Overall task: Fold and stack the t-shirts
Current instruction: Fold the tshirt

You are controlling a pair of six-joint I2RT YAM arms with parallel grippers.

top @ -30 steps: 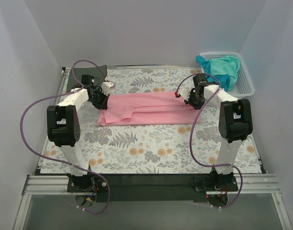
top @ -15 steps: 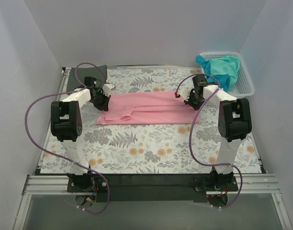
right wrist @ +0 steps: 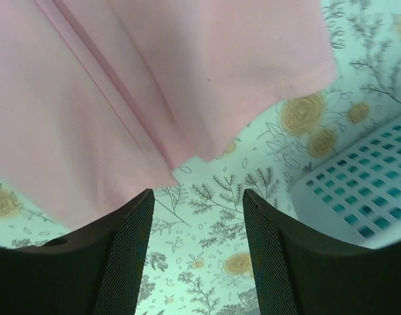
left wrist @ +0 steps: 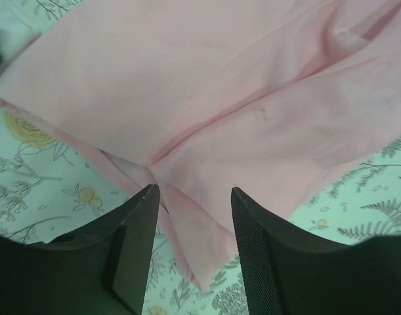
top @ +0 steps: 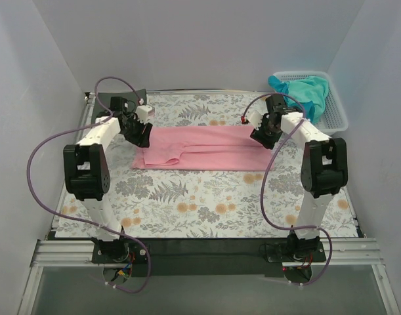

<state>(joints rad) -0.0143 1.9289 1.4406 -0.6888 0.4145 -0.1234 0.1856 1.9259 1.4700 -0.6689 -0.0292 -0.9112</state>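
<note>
A light pink t-shirt (top: 203, 147) lies folded into a long strip across the far half of the floral tablecloth (top: 207, 203). My left gripper (top: 142, 134) hovers over its left end, jaws open, holding nothing; below it the pink cloth (left wrist: 207, 111) shows folds and a sleeve. My right gripper (top: 260, 136) is over the shirt's right end, open and empty; the pink hem (right wrist: 154, 85) lies just beyond its fingers. A teal t-shirt (top: 302, 95) sits crumpled in the white mesh basket (top: 335, 115) at the far right. Something dark (top: 125, 102) lies at the far left, behind the left arm.
The basket's white mesh (right wrist: 358, 197) is close on the right of my right gripper. Purple cables loop from both arms. Grey walls close in the table on three sides.
Both grippers have opened and let go of the pink shirt's left and right ends. Each has lifted slightly and moved back; the shirt lies flat, its far edge still where it was.
</note>
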